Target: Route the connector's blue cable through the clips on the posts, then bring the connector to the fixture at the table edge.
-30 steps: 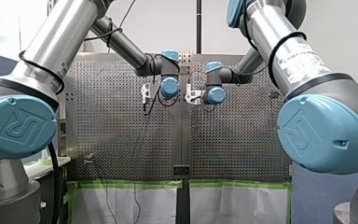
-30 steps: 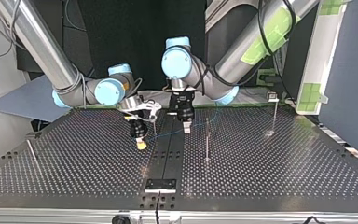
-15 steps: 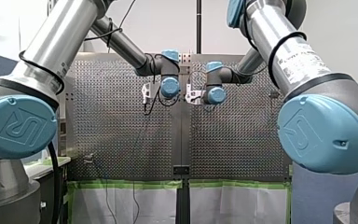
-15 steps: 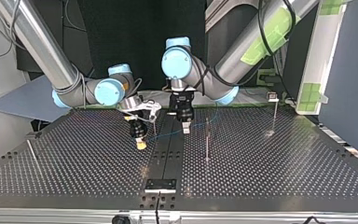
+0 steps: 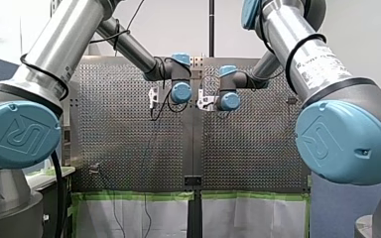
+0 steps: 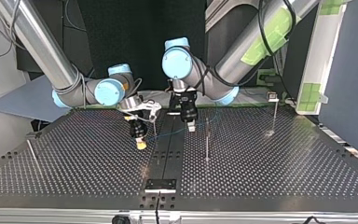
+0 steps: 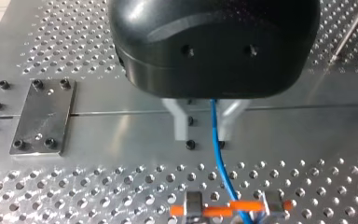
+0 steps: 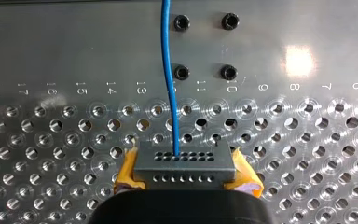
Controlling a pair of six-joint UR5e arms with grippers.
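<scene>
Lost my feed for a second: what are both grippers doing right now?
Left gripper: open, blue cable running between its jaws.
Right gripper: closed on the connector.

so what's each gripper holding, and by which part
My right gripper holds the connector by its two ends, between yellow pads. The blue cable only passes between the jaws of my left gripper, which stand apart.

Front and top views oppose across the table — close wrist views share the blue cable ahead of their fingers.
</scene>
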